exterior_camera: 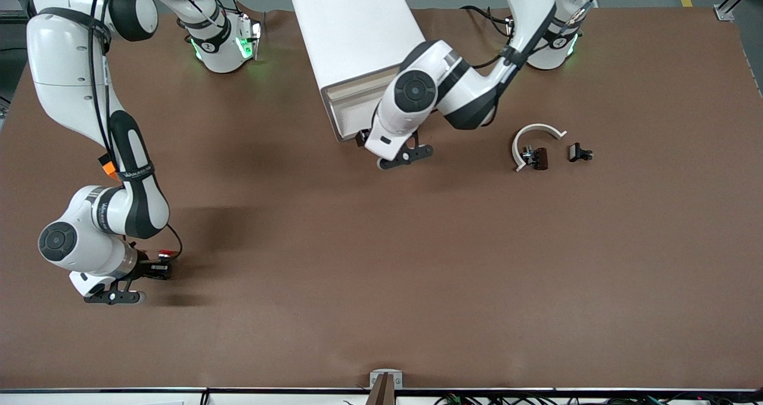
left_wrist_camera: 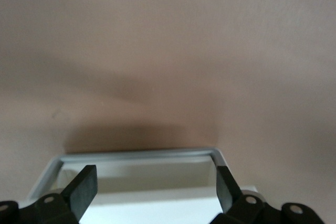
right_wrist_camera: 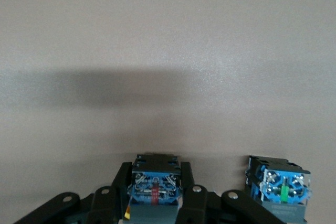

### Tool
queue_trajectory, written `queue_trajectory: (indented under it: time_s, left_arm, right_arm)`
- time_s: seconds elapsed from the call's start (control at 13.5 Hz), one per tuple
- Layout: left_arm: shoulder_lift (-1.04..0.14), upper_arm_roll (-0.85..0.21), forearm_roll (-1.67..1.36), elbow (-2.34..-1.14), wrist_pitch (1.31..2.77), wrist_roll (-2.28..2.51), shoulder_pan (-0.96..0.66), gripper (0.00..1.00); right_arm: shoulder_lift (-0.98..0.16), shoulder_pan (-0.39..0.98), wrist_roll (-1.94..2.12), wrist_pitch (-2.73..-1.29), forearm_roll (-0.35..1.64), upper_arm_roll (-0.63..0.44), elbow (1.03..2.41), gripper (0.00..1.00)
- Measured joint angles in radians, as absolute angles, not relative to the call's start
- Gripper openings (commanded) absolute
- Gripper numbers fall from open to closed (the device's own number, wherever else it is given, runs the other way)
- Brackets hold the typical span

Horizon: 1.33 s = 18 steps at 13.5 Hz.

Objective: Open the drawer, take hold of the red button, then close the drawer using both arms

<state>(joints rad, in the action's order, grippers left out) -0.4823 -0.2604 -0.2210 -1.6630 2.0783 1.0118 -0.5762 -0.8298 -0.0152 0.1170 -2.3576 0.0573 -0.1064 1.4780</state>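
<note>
The white cabinet (exterior_camera: pixel 351 35) stands between the arms' bases, its cream drawer fronts (exterior_camera: pixel 354 104) facing the front camera. A drawer sticks out in the front view. My left gripper (exterior_camera: pixel 362 138) is high above the table at the cabinet's front, open. In the left wrist view a grey-rimmed white drawer edge (left_wrist_camera: pixel 139 155) lies between the spread fingers of the left gripper (left_wrist_camera: pixel 155 187). At the right arm's end of the table, near the front camera, my right gripper (exterior_camera: pixel 160 268) is shut on the button (right_wrist_camera: pixel 156 192), black-and-blue body showing. A red cap (exterior_camera: pixel 164 253) shows at the fingertips.
A second black-and-blue button body (right_wrist_camera: pixel 278 187) stands on the table beside the held one, cap hidden. Toward the left arm's end lie a white curved piece (exterior_camera: pixel 536 132), a small dark part (exterior_camera: pixel 538 157) and another small black part (exterior_camera: pixel 579 152).
</note>
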Motion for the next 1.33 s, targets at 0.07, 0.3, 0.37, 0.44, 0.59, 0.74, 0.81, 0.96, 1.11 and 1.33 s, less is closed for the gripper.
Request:
queue_trajectory:
  time_s: [0.07,0.3,0.37,0.44,0.59,0.74,0.81,0.96,1.11,1.33]
  left_arm:
    - [-0.484,-0.26,-0.221,-1.664,2.078,0.992,-0.566,1.0]
    - [-0.504,-0.26,-0.215,-1.667,2.079,0.98,-0.576,1.0]
    - [-0.512,-0.261,-0.213,-1.668,2.08,0.98,-0.587,1.0]
    - [-0.517,-0.261,-0.212,-1.668,2.08,0.981,-0.601,1.0]
    - [-0.524,-0.262,-0.212,-1.67,2.08,0.986,-0.633,1.0]
    - [-0.527,-0.263,-0.211,-1.671,2.081,1.007,-0.66,1.0]
    - [-0.527,-0.264,-0.211,-1.671,2.081,1.016,-0.669,1.0]
    - [-0.527,-0.267,-0.211,-1.676,2.08,1.029,-0.687,1.0]
    - [-0.528,-0.269,-0.211,-1.686,2.08,1.045,-0.713,1.0]
    - [-0.529,-0.27,-0.211,-1.7,2.08,1.074,-0.752,1.0]
  right_arm:
    - [-0.834,-0.015,0.117,-2.358,0.057,-0.106,1.471,0.0]
    - [-0.846,-0.015,0.117,-2.358,0.057,-0.106,1.456,1.0]
    - [-0.846,-0.015,0.117,-2.358,0.057,-0.106,1.454,1.0]
    - [-0.846,-0.015,0.117,-2.358,0.057,-0.106,1.452,1.0]
    - [-0.846,-0.015,0.117,-2.357,0.057,-0.106,1.445,1.0]
    - [-0.844,-0.015,0.117,-2.35,0.052,-0.106,1.429,1.0]
    - [-0.84,-0.015,0.117,-2.322,0.051,-0.106,1.419,1.0]
    - [-0.821,-0.015,0.117,-2.239,0.051,-0.106,1.4,1.0]
    - [-0.765,-0.014,0.117,-2.139,0.051,-0.104,1.388,1.0]
    - [-0.634,-0.014,0.117,-1.955,0.051,-0.102,1.382,1.0]
